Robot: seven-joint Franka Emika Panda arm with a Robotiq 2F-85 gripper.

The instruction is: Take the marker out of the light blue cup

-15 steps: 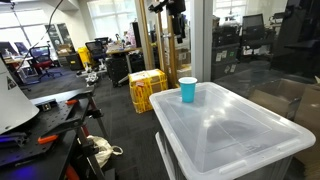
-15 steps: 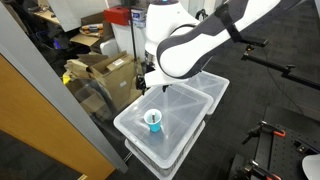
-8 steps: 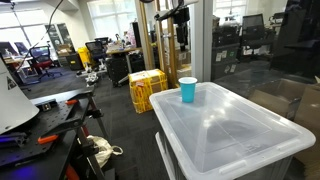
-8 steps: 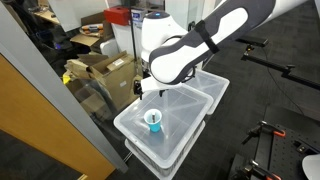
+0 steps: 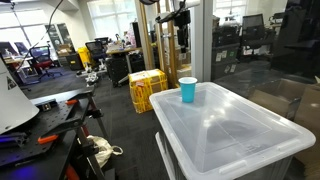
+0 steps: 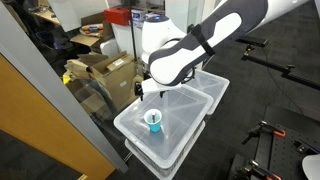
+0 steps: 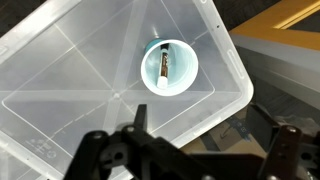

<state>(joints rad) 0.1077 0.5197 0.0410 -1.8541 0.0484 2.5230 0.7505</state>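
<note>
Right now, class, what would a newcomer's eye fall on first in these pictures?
The light blue cup stands out, upright near one edge of the lid of a clear plastic bin, with a dark marker leaning inside it. Above it hangs the robot's hand, fingers apart, on a bulky white arm.

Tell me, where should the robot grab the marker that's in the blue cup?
Probably by its top end, coming straight down from above. The marker stands on end inside the light blue cup, so the cup's wall surrounds it on all sides and only the open mouth gives a way in. The gripper hangs above it, open.
</note>
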